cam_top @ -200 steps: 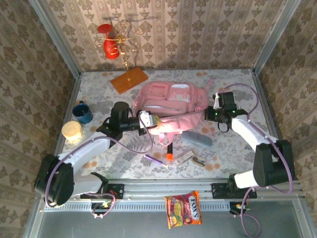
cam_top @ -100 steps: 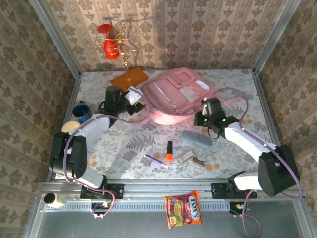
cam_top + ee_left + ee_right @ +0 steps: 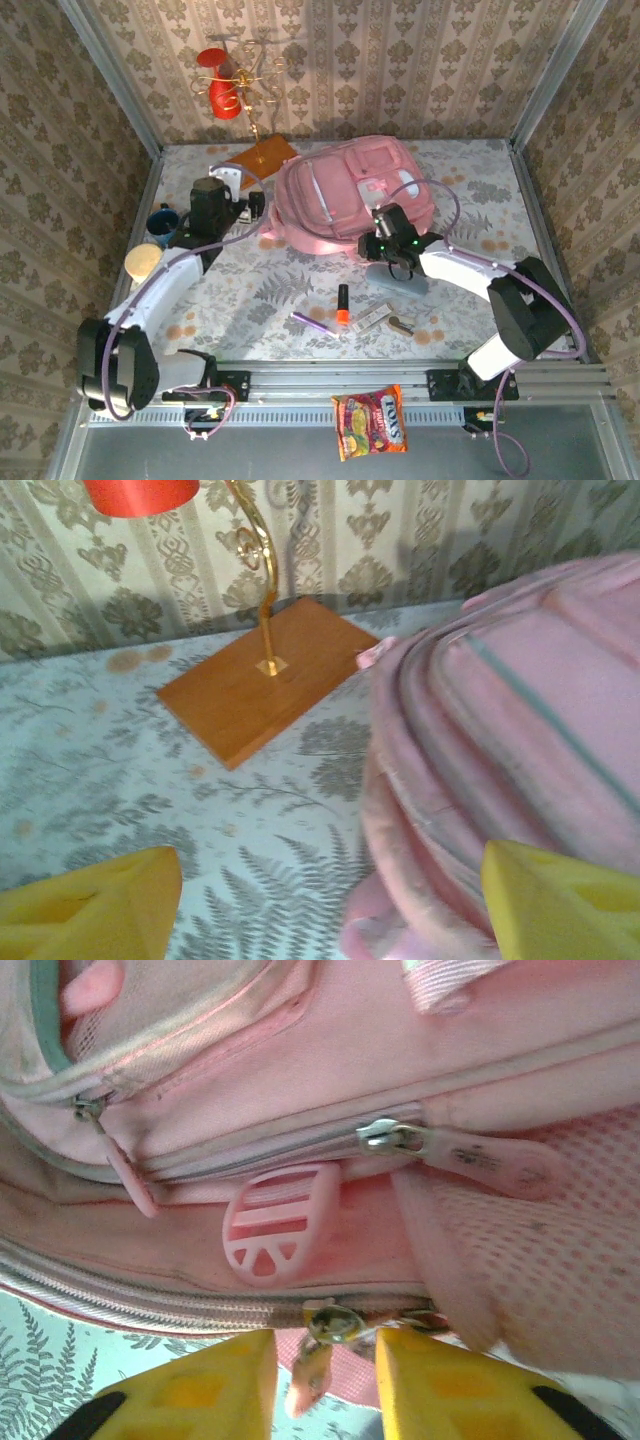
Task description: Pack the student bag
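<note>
Backpack notes.

Top view: student bag (image 3: 345, 190) lay far-centre on table (image 3: 250, 290), pockets facing up. Left gripper (image 3: 250, 208) sat just beside its left flank, right gripper (image 3: 378, 235) at its near edge.

Left wrist view: fingers (image 3: 90, 900) were spread wide with nothing between. Bag side at right, wooden stand base (image 3: 265, 685) beyond. Probably placed to steady bag.

Right wrist view: fingers (image 3: 190, 1390) stood narrowly apart. Zip pull (image 3: 325, 1325) hung at gap, not visibly pinched. Likely lined up to open zip for packing.
</note>
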You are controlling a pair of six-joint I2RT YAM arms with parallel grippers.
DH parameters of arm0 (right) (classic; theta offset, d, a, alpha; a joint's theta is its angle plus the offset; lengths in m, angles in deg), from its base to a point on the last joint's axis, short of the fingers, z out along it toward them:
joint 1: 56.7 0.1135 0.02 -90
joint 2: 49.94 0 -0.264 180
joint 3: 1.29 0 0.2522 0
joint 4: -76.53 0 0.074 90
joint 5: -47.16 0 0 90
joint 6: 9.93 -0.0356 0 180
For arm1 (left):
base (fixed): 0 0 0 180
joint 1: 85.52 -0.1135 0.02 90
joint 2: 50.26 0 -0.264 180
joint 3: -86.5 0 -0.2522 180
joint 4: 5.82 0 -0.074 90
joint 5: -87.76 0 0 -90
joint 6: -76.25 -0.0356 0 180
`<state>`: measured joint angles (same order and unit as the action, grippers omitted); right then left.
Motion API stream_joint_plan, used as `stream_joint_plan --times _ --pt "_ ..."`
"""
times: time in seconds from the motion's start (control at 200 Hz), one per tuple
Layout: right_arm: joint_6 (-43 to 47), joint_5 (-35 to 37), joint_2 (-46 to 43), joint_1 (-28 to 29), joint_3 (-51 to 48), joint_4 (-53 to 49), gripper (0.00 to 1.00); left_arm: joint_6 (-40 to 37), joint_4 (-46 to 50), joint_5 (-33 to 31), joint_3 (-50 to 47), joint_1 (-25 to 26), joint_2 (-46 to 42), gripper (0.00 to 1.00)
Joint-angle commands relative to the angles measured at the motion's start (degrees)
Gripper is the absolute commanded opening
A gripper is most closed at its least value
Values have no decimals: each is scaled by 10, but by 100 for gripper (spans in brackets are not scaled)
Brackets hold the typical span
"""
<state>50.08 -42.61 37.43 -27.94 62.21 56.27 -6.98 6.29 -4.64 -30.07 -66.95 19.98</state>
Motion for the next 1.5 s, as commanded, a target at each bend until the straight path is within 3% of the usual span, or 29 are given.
stream_joint_plan --times 0.0,0.125,0.18,0.28,0.435,0.53,0.63,0.805,1.02,1.1,1.195,1.25,1.445,1.495 --pt "54 -15 -87 -38 -16 -39 40 144 32 35 -27 34 -19 79" --pt "55 -16 -115 -91 -8 -60 45 163 13 29 -33 118 -4 78" --pt "44 -35 -104 -114 -2 -50 53 156 10 24 -13 155 28 76" --pt "26 -37 -58 -126 15 -22 56 146 43 28 51 205 107 65" --pt "31 -52 19 -125 67 -26 57 156 48 52 102 231 220 49" --pt "50 1 32 -127 85 -50 58 149 68 48 127 236 267 44" --pt "64 42 25 -149 84 -72 61 148 65 37 116 236 282 43" --pt "57 28 17 -209 65 -91 72 145 62 26 100 236 282 45" --pt "4 -115 75 -235 60 -27 79 157 58 18 127 253 267 56" --pt "-20 -160 93 -237 61 6 69 174 62 0 145 275 267 62" --pt "-58 -191 72 -238 25 78 39 203 65 -21 154 299 266 63" --pt "-88 -205 50 -237 -3 127 27 224 61 -27 153 311 265 63" --pt "-164 -198 -21 -211 -75 261 1 262 88 -46 186 322 292 61" --pt "-175 -185 -34 -199 -89 283 0 264 98 -53 200 321 304 61"
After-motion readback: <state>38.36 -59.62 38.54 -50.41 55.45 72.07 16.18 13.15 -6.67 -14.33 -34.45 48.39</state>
